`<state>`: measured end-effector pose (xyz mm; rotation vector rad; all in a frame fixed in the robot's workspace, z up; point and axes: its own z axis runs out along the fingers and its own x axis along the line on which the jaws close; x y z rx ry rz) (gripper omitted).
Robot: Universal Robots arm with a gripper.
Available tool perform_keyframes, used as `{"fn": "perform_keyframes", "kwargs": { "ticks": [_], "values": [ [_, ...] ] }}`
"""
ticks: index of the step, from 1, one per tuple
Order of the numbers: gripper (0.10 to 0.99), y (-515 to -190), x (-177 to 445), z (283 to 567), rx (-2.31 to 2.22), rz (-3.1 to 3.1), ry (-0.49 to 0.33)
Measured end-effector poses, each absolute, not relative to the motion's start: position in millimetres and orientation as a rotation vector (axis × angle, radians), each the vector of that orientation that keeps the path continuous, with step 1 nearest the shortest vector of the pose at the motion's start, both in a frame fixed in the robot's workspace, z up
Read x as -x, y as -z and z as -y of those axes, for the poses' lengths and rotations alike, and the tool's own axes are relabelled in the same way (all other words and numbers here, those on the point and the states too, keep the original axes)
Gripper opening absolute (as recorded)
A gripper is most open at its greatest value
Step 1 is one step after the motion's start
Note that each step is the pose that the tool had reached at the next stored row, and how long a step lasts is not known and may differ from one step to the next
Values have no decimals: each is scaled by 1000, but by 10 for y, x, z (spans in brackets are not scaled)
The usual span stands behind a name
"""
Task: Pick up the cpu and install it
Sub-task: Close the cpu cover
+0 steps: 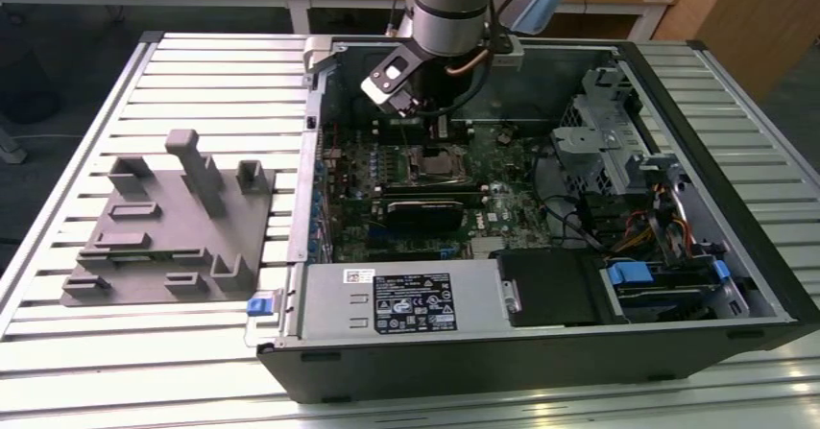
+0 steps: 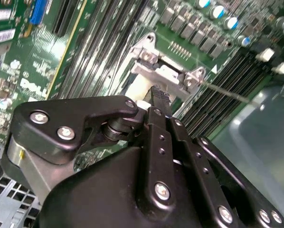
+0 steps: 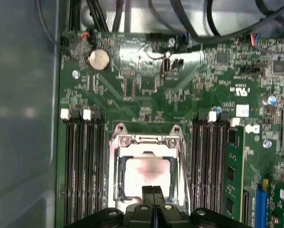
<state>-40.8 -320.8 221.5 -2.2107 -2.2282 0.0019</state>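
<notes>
On my feed, the gripper (image 3: 153, 191) hangs straight over the socket (image 3: 117, 166) in the middle of the motherboard (image 3: 142, 85). Its two fingers are pressed flat against each other, with only a hairline between them and nothing clamped there. The cpu (image 3: 146, 173) is not in the grasp. It lies inside the socket's metal frame as a pale silver square, square to the frame, so I judge it has been set down where it belongs.

The fingertips (image 2: 157, 92) sit over the socket edge nearest the wrist, above the chip. I cannot tell whether they touch its top or hover just off it. Closing the fingers makes one narrow tip, which I take to suit nudging or pressing in a space this tight, since memory slots (image 3: 82, 166) crowd the socket on both sides.

In the second wrist view a thin lever (image 2: 227, 92) runs out from the socket's corner. I cannot say from here whether it is latched.

In the exterior view the computer case (image 1: 539, 362) lies open on its side on the slatted table (image 1: 77, 371), which turns the socket upward for a vertical approach. The grey fixture (image 1: 167, 218) stands outside the case, well apart from the socket, towards the exterior view's left.
</notes>
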Motion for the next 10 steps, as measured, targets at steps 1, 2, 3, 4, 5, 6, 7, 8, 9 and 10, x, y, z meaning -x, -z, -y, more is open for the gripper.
{"fn": "perform_keyframes", "kwargs": {
  "ticks": [1,2,3,4,5,6,7,8,9,10],
  "values": [
    [106,-2204,425,3208,2211,2228,-2],
    [106,-2192,439,3208,2211,2228,-2],
    [106,-2179,450,3208,2211,2228,-2],
    [106,-2164,460,3208,2211,2228,-2],
    [106,-2150,468,3208,2211,2228,-2],
    [106,-2134,475,3208,2211,2228,-2],
    [106,-2118,480,3208,2211,2228,-2],
    [106,-2101,483,3208,2211,2228,-2],
    [106,-2085,485,3208,2211,2228,-2],
    [106,-2069,485,3208,2211,2228,-2]
  ]
}}
